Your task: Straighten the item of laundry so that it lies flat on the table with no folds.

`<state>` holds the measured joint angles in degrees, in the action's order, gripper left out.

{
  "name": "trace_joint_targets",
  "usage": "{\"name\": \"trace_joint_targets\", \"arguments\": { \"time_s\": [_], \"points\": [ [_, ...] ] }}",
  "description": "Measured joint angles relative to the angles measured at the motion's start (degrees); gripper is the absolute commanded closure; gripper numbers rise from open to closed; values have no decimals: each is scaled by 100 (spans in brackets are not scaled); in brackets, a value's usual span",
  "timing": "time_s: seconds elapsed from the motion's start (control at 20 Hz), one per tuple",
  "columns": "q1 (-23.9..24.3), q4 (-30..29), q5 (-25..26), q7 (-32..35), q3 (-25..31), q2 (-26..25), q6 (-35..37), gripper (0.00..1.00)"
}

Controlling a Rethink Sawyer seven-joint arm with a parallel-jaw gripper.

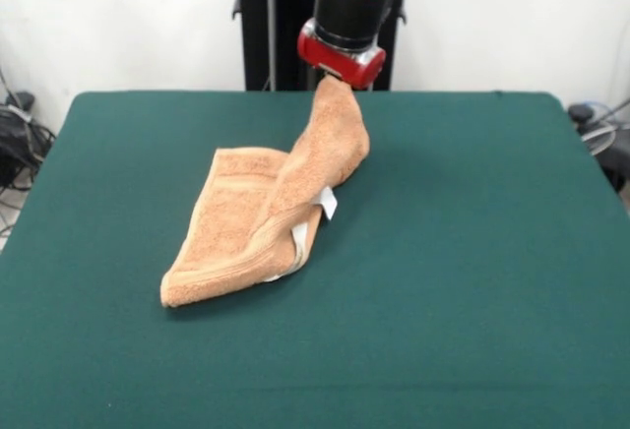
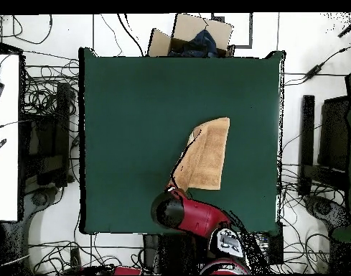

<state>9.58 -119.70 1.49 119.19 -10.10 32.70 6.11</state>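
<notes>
The peach-orange towel (image 1: 258, 227) lies crumpled and folded over itself on the green table (image 1: 472, 252), left of the middle. One end is pulled up into a peak that reaches my gripper (image 1: 336, 81), which is shut on it near the table's far edge. A small white care tag (image 1: 328, 202) hangs at the towel's right edge. In the overhead view the towel (image 2: 209, 153) lies right of the middle of the table (image 2: 128, 129), with the red arm (image 2: 189, 213) over its near corner. The fingertips are hidden by cloth.
A cardboard box (image 2: 192, 36) stands on the floor beyond the table's far edge. Cables (image 2: 52, 79) lie on the floor around the table. A white desk (image 2: 4, 136) stands at the left. The black pedestal (image 1: 271, 21) rises behind the table.
</notes>
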Motion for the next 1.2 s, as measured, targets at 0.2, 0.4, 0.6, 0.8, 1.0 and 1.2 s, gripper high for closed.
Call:
{"name": "trace_joint_targets", "arguments": {
  "time_s": [0.2,0.4,0.6,0.8,1.0,1.2],
  "points": [
    [0,-22,-7,0,-8,80,167,100],
    [0,-26,-6,0,-19,163,319,100],
    [-1,-35,-7,0,-45,217,414,100],
    [-28,-60,-8,0,-96,276,439,100],
    [-169,-158,-68,0,-181,366,468,100],
    [-409,-290,-191,0,-241,498,637,100]
  ]
}}
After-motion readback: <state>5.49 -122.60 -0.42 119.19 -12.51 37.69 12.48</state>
